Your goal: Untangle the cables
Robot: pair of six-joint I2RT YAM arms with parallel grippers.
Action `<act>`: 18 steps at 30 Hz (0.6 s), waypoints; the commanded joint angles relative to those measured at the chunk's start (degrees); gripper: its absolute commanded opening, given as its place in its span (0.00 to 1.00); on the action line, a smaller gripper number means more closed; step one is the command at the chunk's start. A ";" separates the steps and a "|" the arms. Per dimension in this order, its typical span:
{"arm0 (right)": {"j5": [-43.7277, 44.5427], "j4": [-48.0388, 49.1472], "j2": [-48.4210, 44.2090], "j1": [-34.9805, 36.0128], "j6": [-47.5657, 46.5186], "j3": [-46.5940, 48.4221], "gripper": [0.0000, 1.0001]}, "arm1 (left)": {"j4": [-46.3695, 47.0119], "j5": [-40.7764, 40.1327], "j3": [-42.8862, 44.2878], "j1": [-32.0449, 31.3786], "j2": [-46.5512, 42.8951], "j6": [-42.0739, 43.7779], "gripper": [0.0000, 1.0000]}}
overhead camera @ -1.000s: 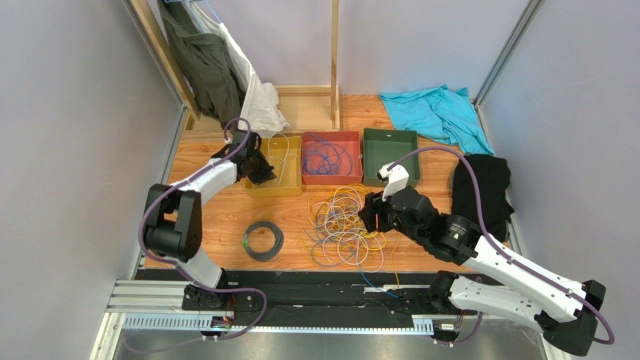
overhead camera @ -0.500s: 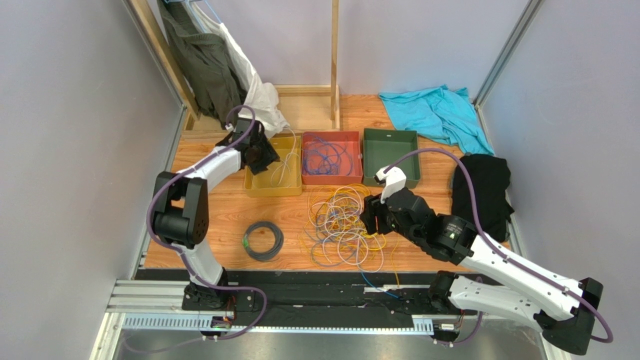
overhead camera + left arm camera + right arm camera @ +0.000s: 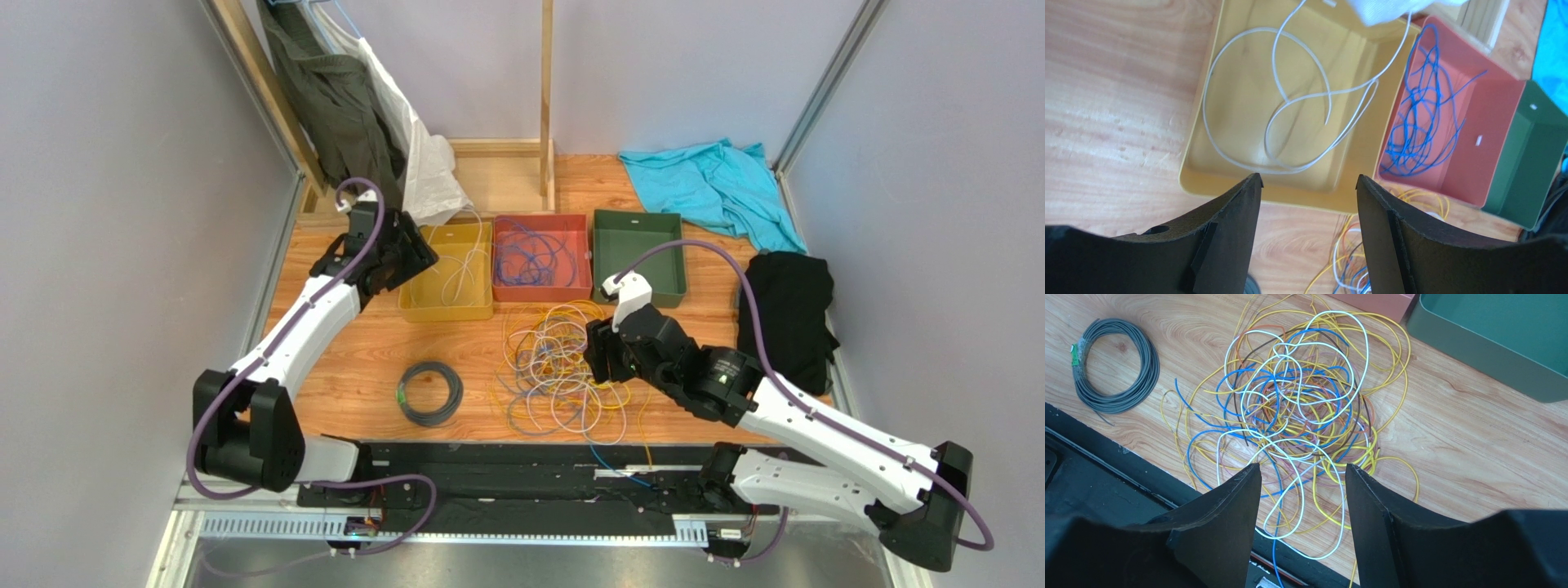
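left arm [image 3: 301, 325] stretched far forward-left, jaws apart, empty, over the yellow tray [image 3: 1241, 128]. right arm [image 3: 810, 423] angled in low, jaws apart, nothing gripped, above the cables [image 3: 1303, 416] heaped on the tabletop [image 3: 1475, 435].

Left of the cables [image 3: 558, 368] you get bare wood up to the grey coil [image 3: 429, 392]. Behind them the yellow tray [image 3: 448, 312], red tray [image 3: 541, 294] and green tray [image 3: 638, 245] stand in your way.

The wooden table [image 3: 368, 355] bears a yellow tray [image 3: 448, 315], red tray [image 3: 540, 295], green tray [image 3: 656, 233], tangled cables [image 3: 558, 368], grey coil [image 3: 455, 392], teal cloth [image 3: 711, 184].
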 commanded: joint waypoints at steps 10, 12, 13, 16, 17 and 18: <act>-0.71 3.60 13.13 -1.14 4.56 0.15 0.58 | -3.47 5.64 -14.61 -7.15 -24.73 -0.57 0.64; 0.00 4.65 16.45 -1.23 4.39 0.49 0.58 | -3.91 6.52 -16.20 -7.94 -26.66 -0.05 0.64; 0.26 4.66 17.61 -1.32 4.39 0.93 0.58 | -4.26 6.61 -16.64 -8.12 -27.11 0.04 0.63; 1.67 6.85 21.91 -2.28 4.39 1.99 0.59 | -5.23 6.87 -17.78 -8.47 -28.34 0.39 0.63; 1.67 8.16 23.14 -3.76 4.65 2.17 0.59 | -5.40 6.87 -17.87 -8.65 -28.43 0.57 0.63; 1.67 8.61 25.85 -4.65 4.74 2.95 0.59 | -5.58 7.05 -17.87 -8.91 -28.52 0.83 0.63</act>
